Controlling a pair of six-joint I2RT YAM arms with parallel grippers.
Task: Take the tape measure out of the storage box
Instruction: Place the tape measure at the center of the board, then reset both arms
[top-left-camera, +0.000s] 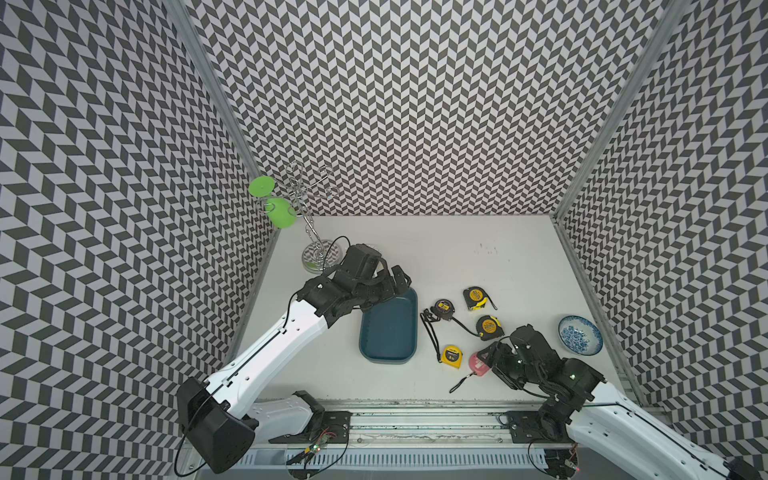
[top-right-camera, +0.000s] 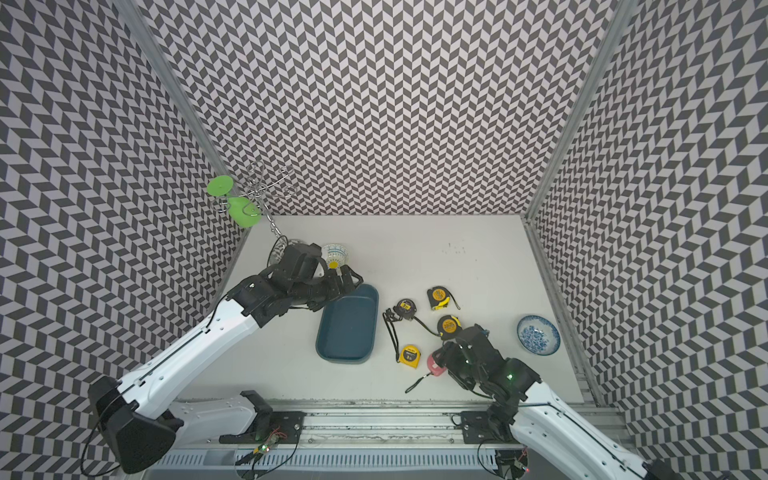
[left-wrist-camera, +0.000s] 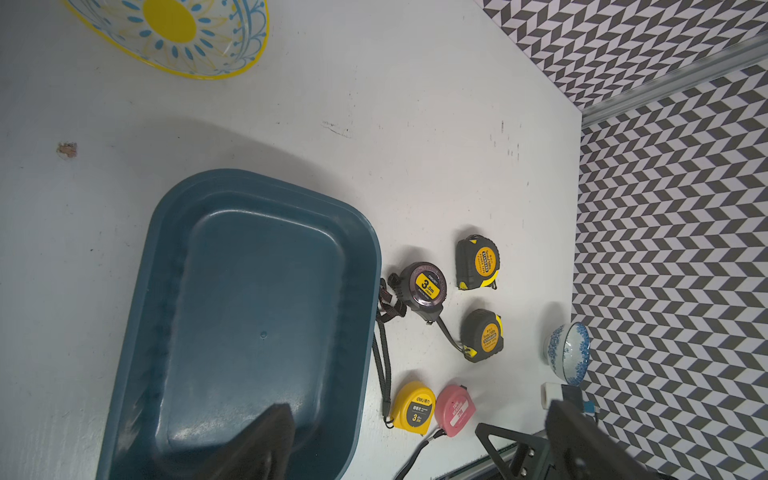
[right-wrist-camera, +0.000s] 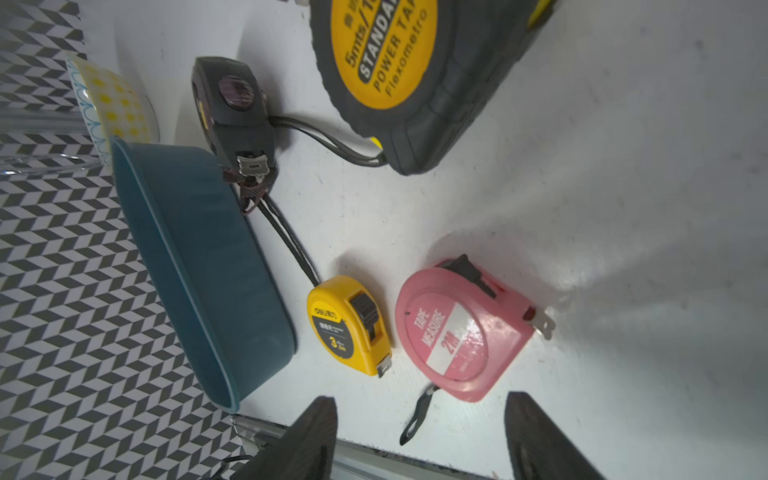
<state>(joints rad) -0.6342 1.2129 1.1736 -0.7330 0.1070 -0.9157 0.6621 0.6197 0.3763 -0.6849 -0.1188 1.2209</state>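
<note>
Release seems the step in hand: the right gripper (right-wrist-camera: 422, 401) hangs empty, jaws well apart, at the pink tape measure (right-wrist-camera: 457, 332), a flat rounded case lying label-up on the table (top-left-camera: 457, 257), outside the bare teal storage box (left-wrist-camera: 257, 311). Next, likely, a clean lift away. The left gripper (top-left-camera: 399, 286) gapes wide, empty, over the box's far end.

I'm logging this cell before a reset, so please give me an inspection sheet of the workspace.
Surface: white table, a few scuff marks.
Job's things: storage box empty; five tape measures lie on the table beside it.
Clutter: blue-white bowl, yellow-patterned bowl, wire rack with green discs.
Grippers: left gripper open over the box's far end; right gripper open at the pink tape measure.
Cables: loose wires at front rail.
Surroundings: chevron-patterned walls.
</note>
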